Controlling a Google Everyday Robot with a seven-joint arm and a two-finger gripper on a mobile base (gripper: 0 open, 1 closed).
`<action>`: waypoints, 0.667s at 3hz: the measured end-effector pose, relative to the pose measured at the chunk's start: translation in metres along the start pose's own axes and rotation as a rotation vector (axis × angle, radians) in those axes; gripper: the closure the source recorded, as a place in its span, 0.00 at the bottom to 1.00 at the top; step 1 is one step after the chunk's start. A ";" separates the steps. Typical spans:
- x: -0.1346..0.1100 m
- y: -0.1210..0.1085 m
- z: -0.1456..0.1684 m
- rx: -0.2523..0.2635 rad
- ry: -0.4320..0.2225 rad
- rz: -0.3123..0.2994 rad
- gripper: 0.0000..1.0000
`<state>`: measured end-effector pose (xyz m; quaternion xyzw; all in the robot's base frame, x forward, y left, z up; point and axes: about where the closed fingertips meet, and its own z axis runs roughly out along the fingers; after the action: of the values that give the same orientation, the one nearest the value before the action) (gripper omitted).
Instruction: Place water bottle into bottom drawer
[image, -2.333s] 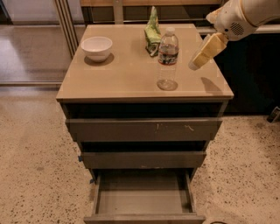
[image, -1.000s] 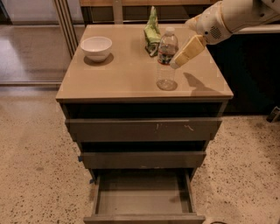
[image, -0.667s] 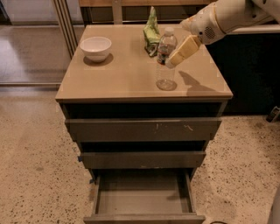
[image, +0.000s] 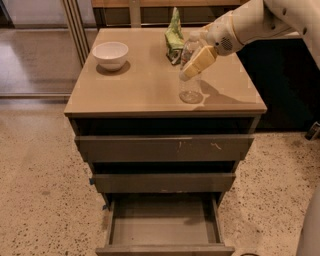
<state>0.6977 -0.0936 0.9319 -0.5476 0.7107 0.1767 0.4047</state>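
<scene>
A big grey-brown cabinet (image: 165, 150) stands on a speckled floor. Its worktop (image: 140, 85) is flat and tan. The bottom drawer (image: 162, 225) is pulled way out, and its floor is bare. A white robot arm (image: 260, 20) reaches in from the right. A white bowl (image: 110, 54) sits on the left side of the worktop, and a green snack bag (image: 174, 30) stands at the back. The water bottle (image: 190, 87) stands upright on the worktop near the front, well above the drawer. The gripper (image: 196, 62) is right at the bottle's top half, covering part of it. I cannot tell if it is squeezing the bottle or not.
</scene>
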 end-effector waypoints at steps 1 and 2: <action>0.000 0.000 0.002 0.000 -0.002 0.000 0.15; 0.000 0.000 0.002 0.000 -0.002 0.000 0.38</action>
<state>0.6985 -0.0924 0.9310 -0.5474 0.7104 0.1772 0.4053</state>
